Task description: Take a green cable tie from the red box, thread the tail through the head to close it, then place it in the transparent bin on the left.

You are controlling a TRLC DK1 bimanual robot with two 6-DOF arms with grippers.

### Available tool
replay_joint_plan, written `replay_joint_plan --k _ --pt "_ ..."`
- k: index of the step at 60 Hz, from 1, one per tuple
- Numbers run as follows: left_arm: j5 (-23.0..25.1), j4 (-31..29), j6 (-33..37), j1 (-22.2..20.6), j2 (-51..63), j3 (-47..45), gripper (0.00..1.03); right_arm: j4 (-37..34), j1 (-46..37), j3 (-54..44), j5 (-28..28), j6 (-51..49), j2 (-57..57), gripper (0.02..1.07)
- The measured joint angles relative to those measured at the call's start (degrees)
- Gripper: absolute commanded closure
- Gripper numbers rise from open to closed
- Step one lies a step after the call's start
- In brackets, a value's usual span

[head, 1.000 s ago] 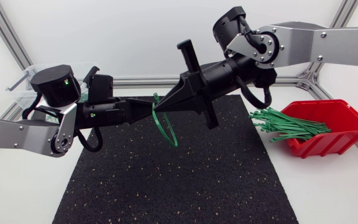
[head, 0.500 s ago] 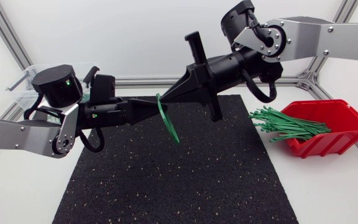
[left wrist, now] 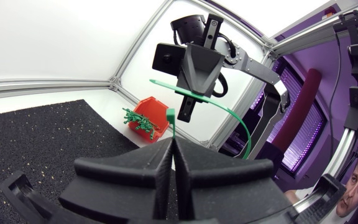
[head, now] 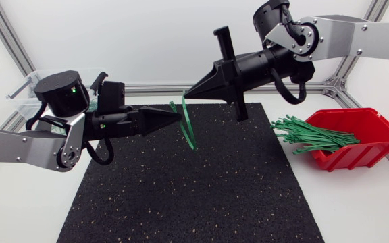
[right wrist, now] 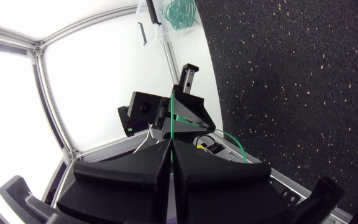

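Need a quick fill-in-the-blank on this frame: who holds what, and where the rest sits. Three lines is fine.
1. The left gripper and the right gripper are both shut on the same green ___.
2. The spare ties lie heaped in the ___ box.
3. The held tie hangs above the ___ mat.

Missing words: cable tie; red; black.
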Motion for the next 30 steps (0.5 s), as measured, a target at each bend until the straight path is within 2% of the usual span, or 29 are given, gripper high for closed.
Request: replay_joint_plan --k 16,30 --pt "0.00 0.04 1.07 0.00 0.00 0.00 1.00 4.15 -0.31 -4.81 0.70 0.00 -0.20 1.01" --pt "0.00 0.17 1.60 0.00 0.00 -0.13 1.00 13.64 -0.28 -9.31 2.80 0.90 -1.86 1.01"
